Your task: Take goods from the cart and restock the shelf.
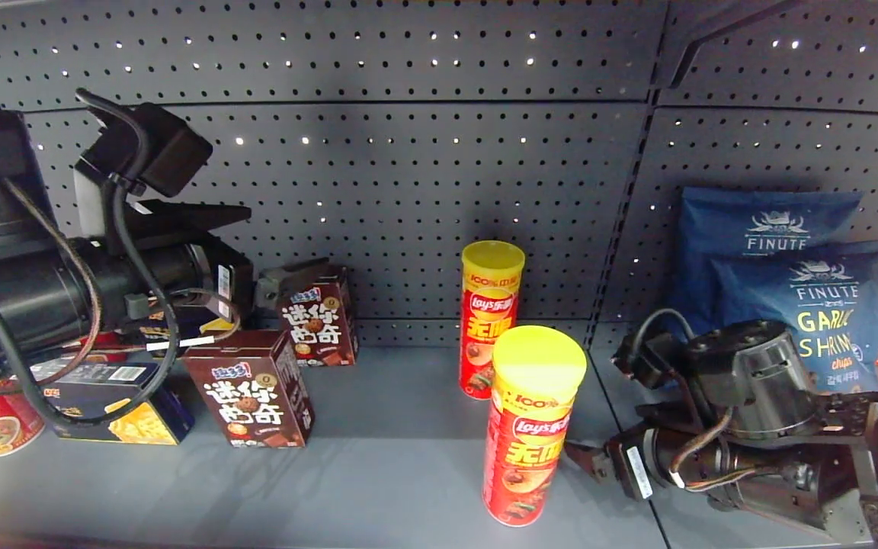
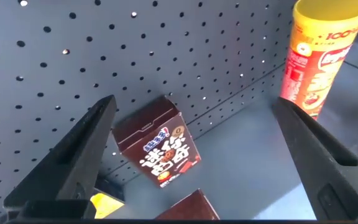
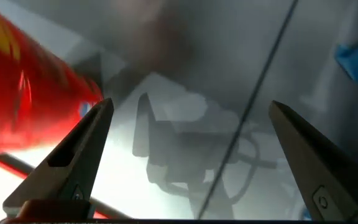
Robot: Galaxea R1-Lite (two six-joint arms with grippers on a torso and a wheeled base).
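Front chip can stands upright on your shelf; your right gripper beside it gapes wide, empty; left gripper likewise, facing brown box.

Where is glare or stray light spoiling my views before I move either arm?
Right wrist view: strong glare whitens the grey metal shelf under the open right tool. Head view: bright dots shine through the dark perforated back panel, and the nearer red cylindrical chip can has a washed-out yellow lid. Left wrist view: even light, only small bright dots in the panel holes.
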